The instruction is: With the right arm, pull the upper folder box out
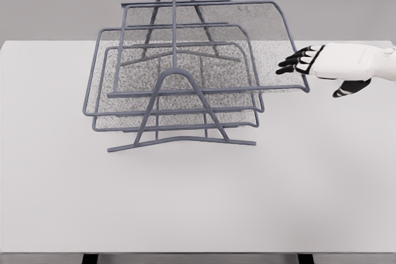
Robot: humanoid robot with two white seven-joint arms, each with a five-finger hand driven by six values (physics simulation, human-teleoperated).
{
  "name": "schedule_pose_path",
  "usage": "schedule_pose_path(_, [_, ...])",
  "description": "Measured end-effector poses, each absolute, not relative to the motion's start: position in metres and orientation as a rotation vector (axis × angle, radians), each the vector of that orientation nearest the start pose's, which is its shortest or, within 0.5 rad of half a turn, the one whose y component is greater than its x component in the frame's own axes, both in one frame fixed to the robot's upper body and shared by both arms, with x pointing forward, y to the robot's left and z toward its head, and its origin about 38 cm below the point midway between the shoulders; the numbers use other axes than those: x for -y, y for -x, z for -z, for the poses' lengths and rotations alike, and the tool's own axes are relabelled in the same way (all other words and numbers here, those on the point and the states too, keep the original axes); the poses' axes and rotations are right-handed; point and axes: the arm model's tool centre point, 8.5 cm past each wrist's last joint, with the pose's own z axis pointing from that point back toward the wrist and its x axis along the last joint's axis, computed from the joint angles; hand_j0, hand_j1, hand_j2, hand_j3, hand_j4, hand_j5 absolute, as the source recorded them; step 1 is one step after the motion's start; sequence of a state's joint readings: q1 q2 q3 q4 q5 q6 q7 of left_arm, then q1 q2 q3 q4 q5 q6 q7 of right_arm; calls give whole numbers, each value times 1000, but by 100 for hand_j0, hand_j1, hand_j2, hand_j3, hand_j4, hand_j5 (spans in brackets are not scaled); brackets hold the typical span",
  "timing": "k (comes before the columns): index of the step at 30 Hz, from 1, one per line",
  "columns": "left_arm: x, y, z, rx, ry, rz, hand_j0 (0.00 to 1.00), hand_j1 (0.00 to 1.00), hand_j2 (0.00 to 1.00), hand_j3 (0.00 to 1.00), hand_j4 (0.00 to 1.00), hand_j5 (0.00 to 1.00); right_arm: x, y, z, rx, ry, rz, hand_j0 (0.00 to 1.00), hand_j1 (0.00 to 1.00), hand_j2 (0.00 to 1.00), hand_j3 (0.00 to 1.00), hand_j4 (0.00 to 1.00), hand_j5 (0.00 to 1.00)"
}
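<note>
A grey wire rack [175, 4] stands on the white table [198, 208] and carries three mesh trays. The upper tray [210, 35] sits shifted to the right of the two below it, and its right rim reaches about as far as my right hand. My right hand [307, 77] comes in from the right edge, white with black fingers [296, 62]. The fingers are stretched out and lie over the tray's right rim, while the thumb [350, 88] hangs apart lower right. I see no closed grasp on the rim.
The middle tray [93, 72] and lower tray [179, 125] stick out to the left and front inside the rack. The rack's front foot bar [179, 142] rests on the table. A grey wall stands behind the table.
</note>
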State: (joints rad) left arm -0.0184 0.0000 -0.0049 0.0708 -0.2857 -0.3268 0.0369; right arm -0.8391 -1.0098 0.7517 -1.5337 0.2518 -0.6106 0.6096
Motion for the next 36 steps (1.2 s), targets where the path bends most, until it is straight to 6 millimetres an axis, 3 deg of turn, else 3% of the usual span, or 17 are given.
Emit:
schedule_pose_path(23, [-265,-21,257,265,-68,293,100,100,100,100,100,100,384,-410,-308,1194,533,-2187,100,100,100,100,100,100])
schedule_pose_path(31, [-265,-21,257,265,-68,293,100,100,100,100,100,100,385,-409,-328,1266,554,-2145,100,100,100,100,100,100])
schedule_pose_path(36, [-265,-21,257,265,-68,293,100,100,100,100,100,100,370,-415,-340,1384,543,-2109,100,100,100,100,100,100])
